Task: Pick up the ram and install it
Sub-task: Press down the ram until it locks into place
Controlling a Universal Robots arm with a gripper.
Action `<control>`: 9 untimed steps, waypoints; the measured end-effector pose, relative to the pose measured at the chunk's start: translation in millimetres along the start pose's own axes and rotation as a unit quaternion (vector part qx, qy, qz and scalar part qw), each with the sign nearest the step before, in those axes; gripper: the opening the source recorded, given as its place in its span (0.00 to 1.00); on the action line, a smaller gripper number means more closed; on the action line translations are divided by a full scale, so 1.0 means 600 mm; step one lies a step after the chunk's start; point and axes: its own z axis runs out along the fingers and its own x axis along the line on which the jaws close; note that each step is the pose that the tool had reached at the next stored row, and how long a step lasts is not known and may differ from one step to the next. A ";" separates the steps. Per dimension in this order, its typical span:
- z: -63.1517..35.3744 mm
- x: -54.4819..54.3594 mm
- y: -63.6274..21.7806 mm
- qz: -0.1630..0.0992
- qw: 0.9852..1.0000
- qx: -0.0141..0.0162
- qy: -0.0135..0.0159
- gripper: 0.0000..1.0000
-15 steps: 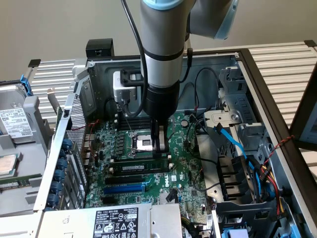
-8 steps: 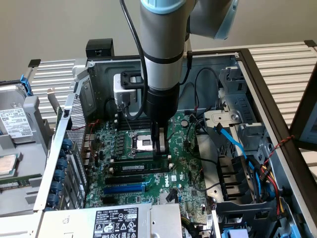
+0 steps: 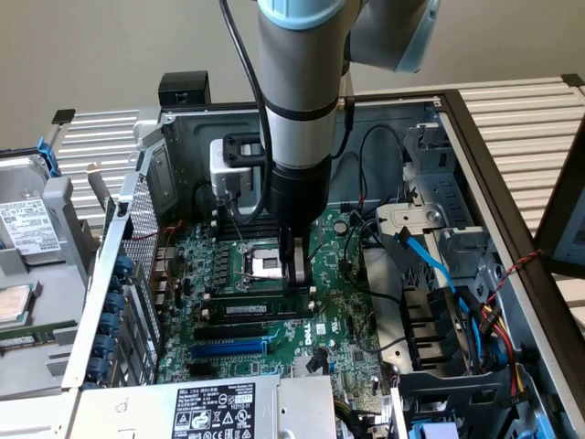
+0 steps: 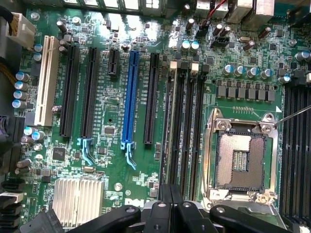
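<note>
**End effector down over the memory slots – fingers clenched, ram sitting in the slot**

The end effector [image 3: 297,273] is low inside the open case [image 3: 475,137], its fingers pinched together with nothing visible between them. It hangs just beside the CPU socket [image 3: 267,265], on the side facing the memory slots.

The ram [image 3: 260,308] is not in the grip. It stands edge-up in a black slot between the socket and the blue slot [image 3: 228,347], white label showing, and it runs across the board [image 3: 343,311]. The clenched fingertips sit over its end toward the exterior view's right. Whether they are actually touching it, I cannot tell.

By my reading, this is the seating stage – closed fingers used as a pusher, not a clamp. To do it well:

- Press straight down along the slot, with no sideways lean, since a thin stick like this would bend or ride out of its guides.
- Pressure on one end only risks a tilted stick, so both ends want to finish level.
- From the wrist view the fingers [image 4: 163,213] line up with the run of slots beside the socket [image 4: 241,160], and that alignment is worth holding.
- Mind the socket's open contacts, which lie close alongside.
</note>
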 end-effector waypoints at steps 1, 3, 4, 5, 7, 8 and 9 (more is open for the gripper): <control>0.000 0.000 0.000 0.000 1.000 0.000 -0.001 0.12; -0.003 -0.001 0.004 0.000 1.000 0.003 -0.004 0.12; -0.006 -0.001 0.008 0.000 1.000 0.004 -0.004 0.12; -0.009 -0.001 0.012 0.000 1.000 0.005 -0.004 0.12; -0.012 -0.001 0.023 -0.001 1.000 0.007 -0.004 0.12; -0.012 -0.001 0.030 -0.001 1.000 0.007 -0.004 0.12; -0.012 -0.001 0.037 -0.001 1.000 0.008 -0.004 0.12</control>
